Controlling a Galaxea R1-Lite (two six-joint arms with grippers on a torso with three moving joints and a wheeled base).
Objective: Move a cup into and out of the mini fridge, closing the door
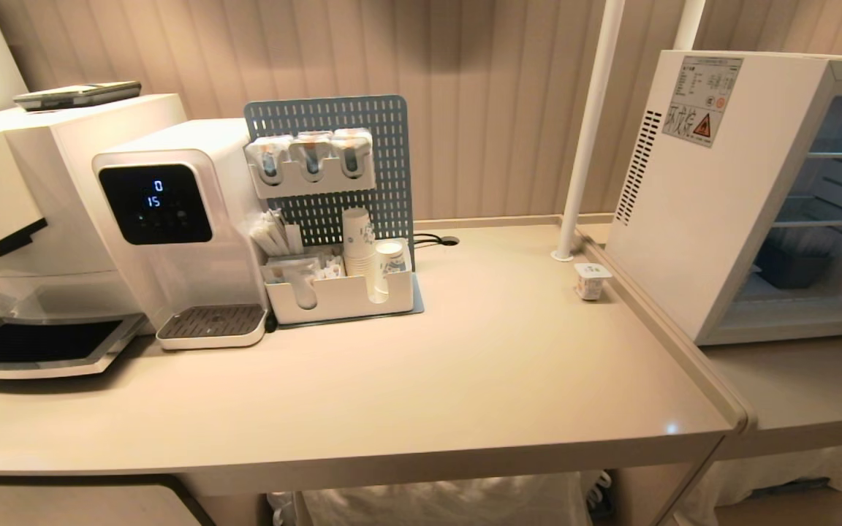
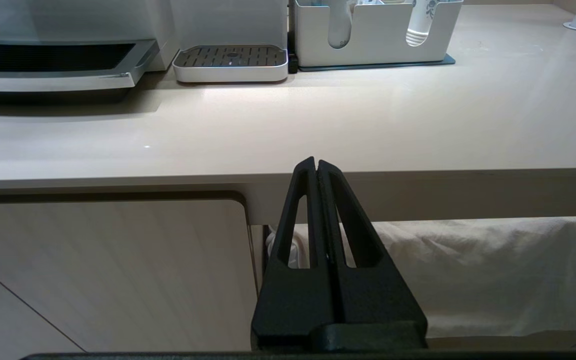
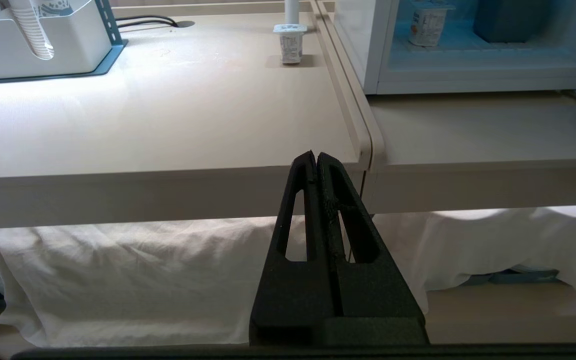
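Grippers are sitting low in front of the counter, nearest of all. The left gripper [image 2: 316,162] and the right gripper [image 3: 314,156] are both pinched tight, holding nothing, and neither is showing in the head view.

Farther off, at about 1 o'clock from the right gripper, the cup [image 1: 591,280] is standing upright on the counter [image 1: 465,380], just beside the raised edge. The mini fridge [image 1: 713,212] is sitting past that edge at 2 o'clock, its front open and its wire shelves showing.

The job is just beginning. The right arm looks best placed for the cup. It should be opening its fingers wide, coming in level, and squeezing the little tub's sides gently so it is not tipping.

Only the right wrist view is showing a second small tub [image 3: 427,22] already inside the fridge. The head view and the left wrist view are showing the water dispenser [image 1: 172,219] at 10 o'clock.
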